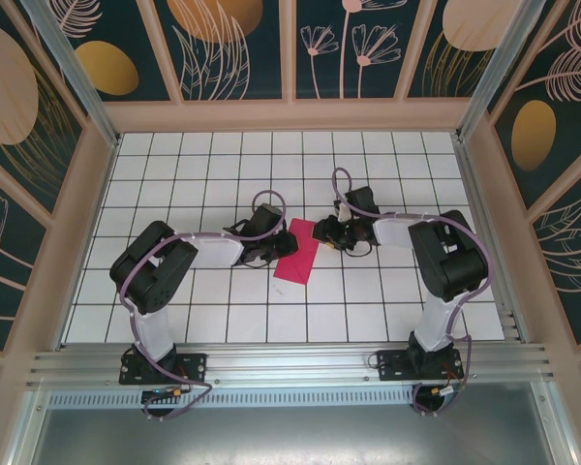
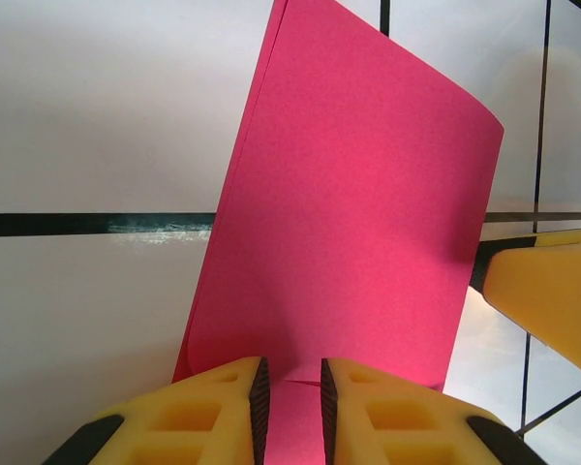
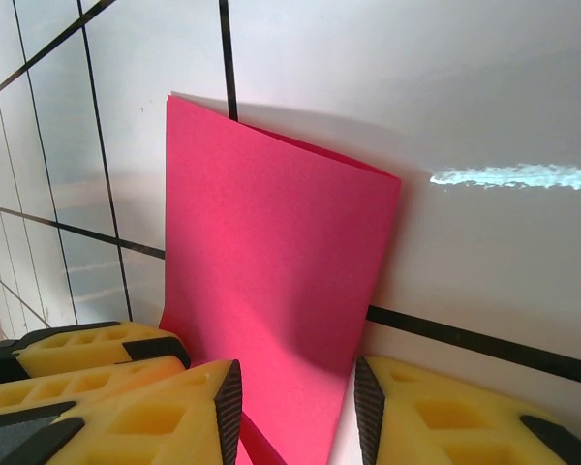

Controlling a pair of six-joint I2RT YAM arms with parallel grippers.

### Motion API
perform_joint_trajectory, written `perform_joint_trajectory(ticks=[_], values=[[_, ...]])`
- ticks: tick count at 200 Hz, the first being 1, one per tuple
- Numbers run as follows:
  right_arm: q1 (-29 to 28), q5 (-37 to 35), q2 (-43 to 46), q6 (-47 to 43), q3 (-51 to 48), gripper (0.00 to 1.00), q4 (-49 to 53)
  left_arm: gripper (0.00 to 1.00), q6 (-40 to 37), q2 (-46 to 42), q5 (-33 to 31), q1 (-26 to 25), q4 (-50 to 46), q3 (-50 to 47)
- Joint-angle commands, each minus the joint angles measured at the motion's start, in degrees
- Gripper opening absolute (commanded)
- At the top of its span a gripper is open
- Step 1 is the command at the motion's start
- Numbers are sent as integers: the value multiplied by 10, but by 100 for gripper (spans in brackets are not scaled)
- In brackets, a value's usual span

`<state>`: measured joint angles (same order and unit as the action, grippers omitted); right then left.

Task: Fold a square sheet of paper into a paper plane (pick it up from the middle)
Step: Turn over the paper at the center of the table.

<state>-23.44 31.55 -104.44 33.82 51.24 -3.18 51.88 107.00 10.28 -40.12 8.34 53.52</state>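
Note:
The square sheet of paper (image 1: 297, 257) is magenta-pink and doubled over into a narrow rectangle. It lies slanted on the white tiled table (image 1: 387, 300) between the two arms. My left gripper (image 1: 274, 249) is at its left edge. In the left wrist view the pads of my left gripper (image 2: 290, 392) stand a little apart over the paper (image 2: 349, 194). My right gripper (image 1: 321, 235) is at the paper's far right corner. Its jaws (image 3: 298, 397) are wider apart and straddle the paper's far end. Neither pair of pads presses the sheet.
A yellow finger (image 2: 552, 291) of the right gripper shows at the right of the left wrist view. The left gripper's fingers (image 3: 87, 354) show low on the left of the right wrist view. Wooden walls (image 1: 290, 114) ring the table, and a metal rail (image 1: 290, 363) runs along the near edge.

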Motion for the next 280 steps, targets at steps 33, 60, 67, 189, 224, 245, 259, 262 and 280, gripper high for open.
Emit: perform_joint_trajectory(ticks=[33, 60, 67, 189, 224, 245, 259, 262, 280], values=[[-6, 36, -18, 14, 15, 40, -55, 26, -1, 7, 4, 0, -3, -1], [-6, 54, -7, 14, 6, 39, -72, 25, 1, 3, 1, -1, -2, -1], [-7, 56, -5, 11, 4, 39, -72, 25, 1, 2, 0, -1, -2, -1], [-39, 131, 35, -27, -78, 39, -110, 25, 17, -10, -9, 0, 13, -12], [-47, 123, 32, -22, -86, 31, -119, 25, 17, -11, -9, -1, 12, -12], [-47, 107, 39, -24, -86, 15, -110, 25, 21, -18, -11, -1, 15, -14], [-47, 96, 47, -32, -81, 7, -94, 25, 23, -30, -12, -1, 16, -13], [-47, 93, 50, -34, -79, 6, -88, 26, 24, -33, -13, 0, 15, -13], [-47, 68, 69, -53, -66, 0, -47, 31, 30, -65, -24, 0, 15, -14]])
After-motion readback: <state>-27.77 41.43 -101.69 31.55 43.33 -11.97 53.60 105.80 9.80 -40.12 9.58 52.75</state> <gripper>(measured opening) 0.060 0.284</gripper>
